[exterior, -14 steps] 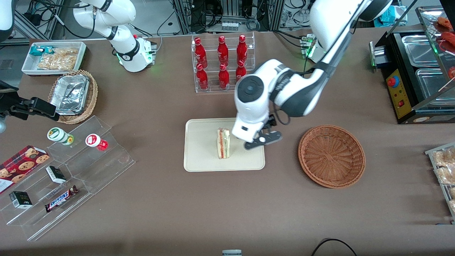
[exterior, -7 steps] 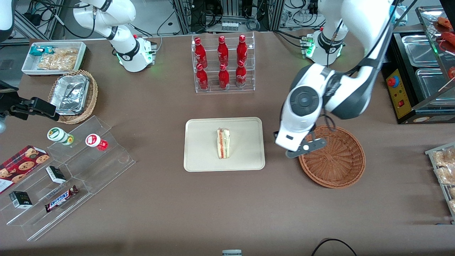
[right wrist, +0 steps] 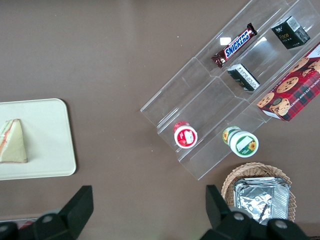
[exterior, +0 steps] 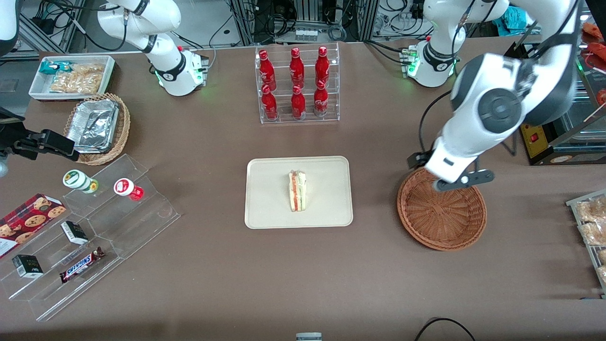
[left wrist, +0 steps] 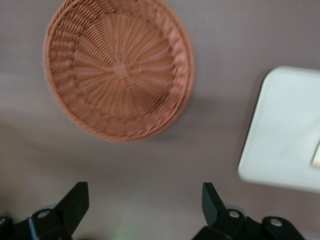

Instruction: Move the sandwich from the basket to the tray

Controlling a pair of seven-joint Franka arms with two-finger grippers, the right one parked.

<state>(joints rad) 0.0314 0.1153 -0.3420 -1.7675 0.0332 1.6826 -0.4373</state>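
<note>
Sandwich (exterior: 298,191) lies on tray (exterior: 270,208); jaws (exterior: 461,180) spread above basket (exterior: 441,222).

Three cameras, one table

The front view looked steeply down over the whole table (exterior: 213,284); both wrist views faced straight down from above, sharing the tray (left wrist: 280,130) with it, the gripper (left wrist: 145,207) framing the left one.

Wrist view blurred: tray (left wrist: 285,135) and sandwich (left wrist: 316,156) cut by edge; tool (left wrist: 145,207) above bench, fingers spread, bases cropped.
</note>
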